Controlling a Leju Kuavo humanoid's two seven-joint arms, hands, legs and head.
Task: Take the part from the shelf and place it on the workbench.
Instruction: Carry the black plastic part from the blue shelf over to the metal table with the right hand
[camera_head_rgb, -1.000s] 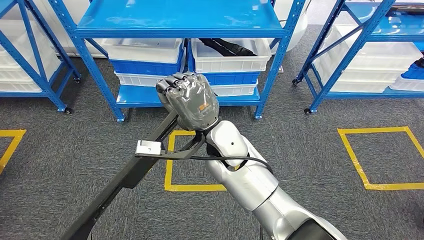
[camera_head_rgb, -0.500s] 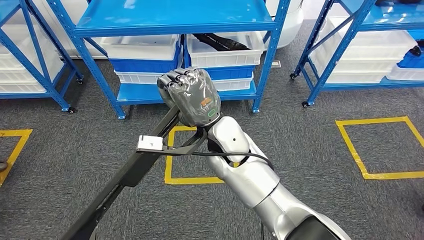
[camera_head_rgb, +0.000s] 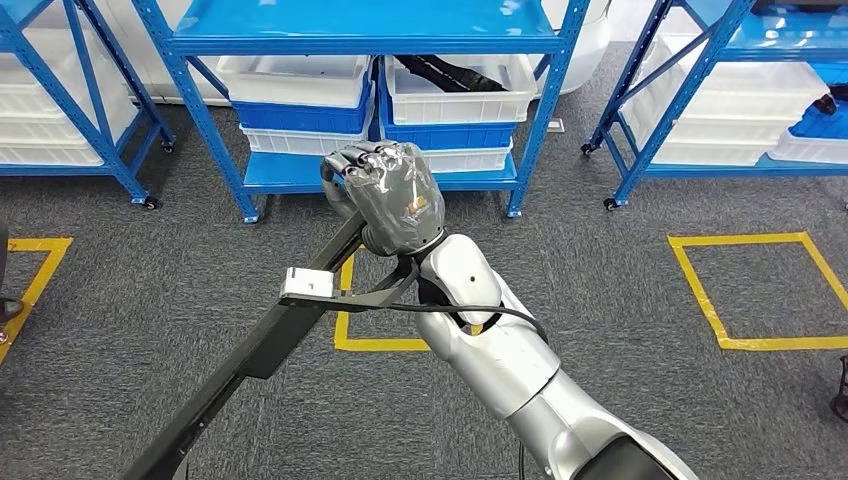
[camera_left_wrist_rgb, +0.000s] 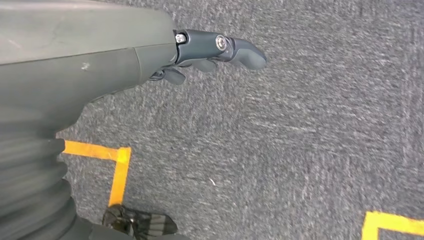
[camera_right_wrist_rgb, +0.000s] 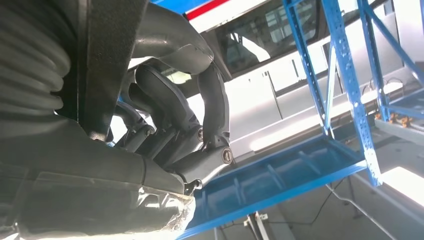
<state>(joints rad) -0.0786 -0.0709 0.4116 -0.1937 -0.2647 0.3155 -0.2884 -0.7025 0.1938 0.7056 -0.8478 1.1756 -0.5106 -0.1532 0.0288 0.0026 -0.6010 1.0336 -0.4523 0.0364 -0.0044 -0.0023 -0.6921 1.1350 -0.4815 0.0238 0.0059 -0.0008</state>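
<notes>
My right hand (camera_head_rgb: 388, 195) is raised in front of me, its fingers curled tight around the upper end of a long black bar-shaped part (camera_head_rgb: 270, 345). The part slants down towards my lower left. In the right wrist view the dark fingers (camera_right_wrist_rgb: 165, 110) wrap the black part (camera_right_wrist_rgb: 107, 60). My left hand (camera_left_wrist_rgb: 125, 55) hangs over the grey carpet, fingers (camera_left_wrist_rgb: 220, 47) stretched out and holding nothing. Behind the raised hand stands the blue shelf (camera_head_rgb: 365, 25).
The shelf's lower level holds white and blue bins (camera_head_rgb: 300, 95), one with black parts (camera_head_rgb: 450, 75) in it. More blue shelves (camera_head_rgb: 720, 90) stand at both sides. Yellow taped squares (camera_head_rgb: 760, 290) mark the grey carpet.
The whole picture has shifted, so the camera has moved relative to the shelf. My right hand keeps the same hold on the black part.
</notes>
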